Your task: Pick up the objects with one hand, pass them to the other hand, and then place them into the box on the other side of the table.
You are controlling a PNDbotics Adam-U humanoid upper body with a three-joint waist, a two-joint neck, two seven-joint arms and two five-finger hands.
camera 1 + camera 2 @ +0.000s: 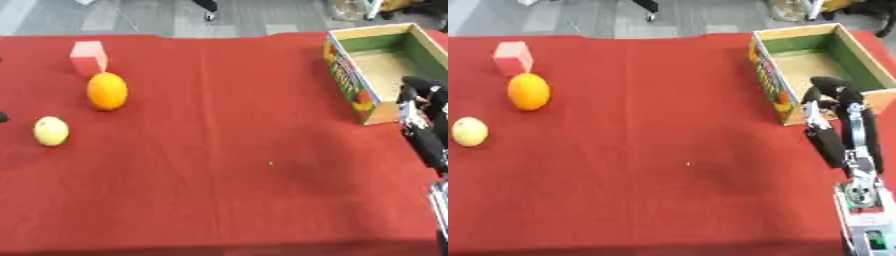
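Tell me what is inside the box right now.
The box shows only its bare tan floor and green inner walls; no fruit or block is inside. Its near wall and the right hand hide the near strip of floor.

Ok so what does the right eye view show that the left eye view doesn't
Only the right eye view shows the right hand nearly whole, fingers up beside the box's near corner, with its silver wrist below. Only the left eye view shows a small dark shape at its left edge; I cannot tell what it is. Both show the red tablecloth, the pink block, the orange and the pale yellow fruit on the left, and the open box at far right.
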